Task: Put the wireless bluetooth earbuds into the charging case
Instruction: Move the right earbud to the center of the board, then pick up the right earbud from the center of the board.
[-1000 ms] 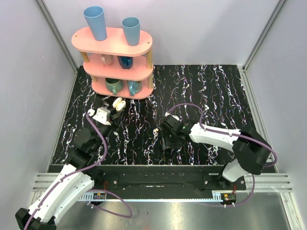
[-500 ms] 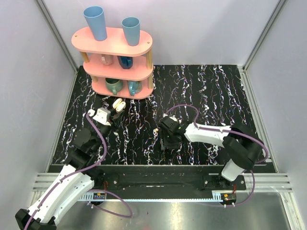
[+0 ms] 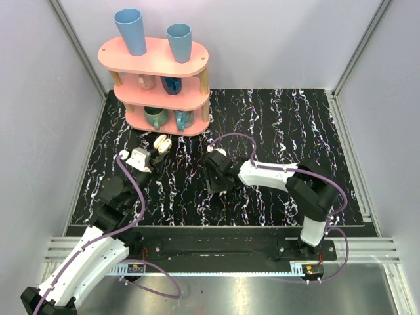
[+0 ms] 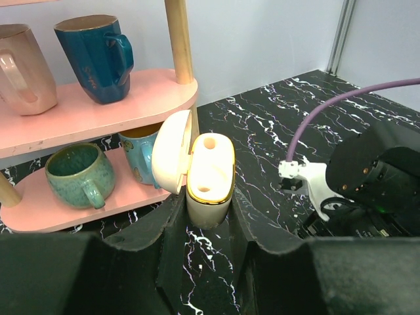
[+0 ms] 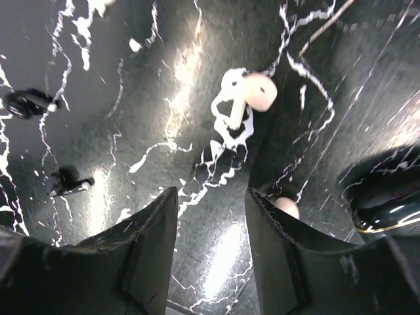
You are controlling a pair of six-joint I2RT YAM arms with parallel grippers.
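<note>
My left gripper (image 4: 209, 205) is shut on the charging case (image 4: 210, 178), which stands upright between the fingers. The case is cream-white with a gold rim, and its lid is swung open to the left. From above, the case (image 3: 161, 142) sits just in front of the pink shelf, at the left gripper (image 3: 155, 150). My right gripper (image 5: 211, 195) hangs open over the marbled table, nothing between its fingers. One earbud (image 5: 252, 95) lies on the table ahead of it. A second earbud (image 5: 287, 207) peeks out behind the right finger. In the top view the right gripper (image 3: 215, 176) covers both.
A pink three-tier shelf (image 3: 195, 67) with cups and mugs stands at the back left, close behind the case. Two small black bits (image 5: 29, 104) (image 5: 69, 182) lie left of the right gripper. A dark glossy object with a gold line (image 5: 387, 197) sits at its right.
The right arm has swung left and a little farther from its base, bringing its gripper over the earbuds. The left arm and the case have stayed still.
</note>
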